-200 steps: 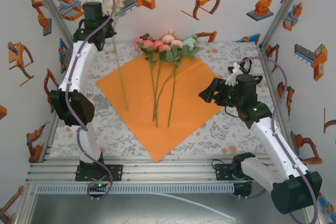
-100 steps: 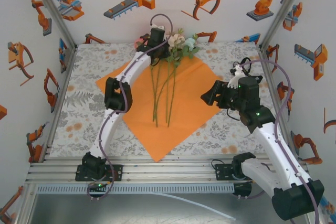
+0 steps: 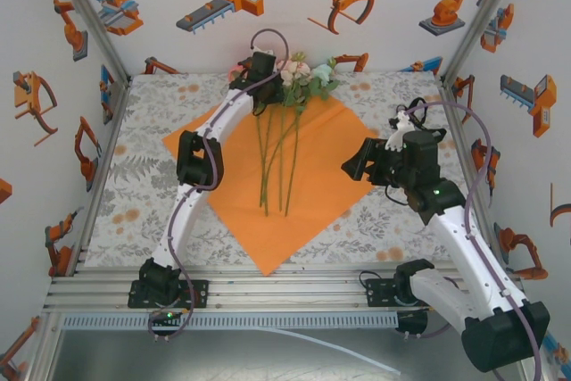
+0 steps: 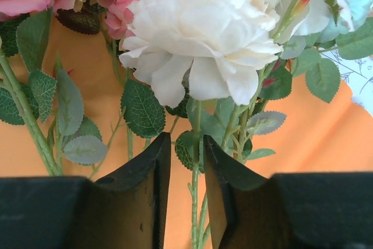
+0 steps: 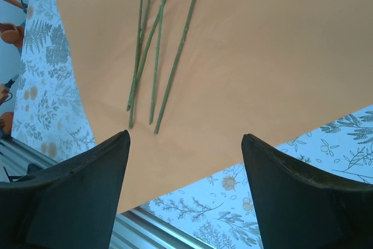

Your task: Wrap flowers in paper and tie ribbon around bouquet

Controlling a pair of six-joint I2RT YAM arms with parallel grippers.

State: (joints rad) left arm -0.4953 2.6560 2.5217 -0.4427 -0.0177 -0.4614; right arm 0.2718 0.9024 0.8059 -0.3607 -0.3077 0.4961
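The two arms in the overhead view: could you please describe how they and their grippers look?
Both the left arm and right arm have white links, black joint housings and a mauve-grey cable looping alongside. The left gripper and right gripper have matte black, wedge-shaped fingers. A small green light glows on the right arm.
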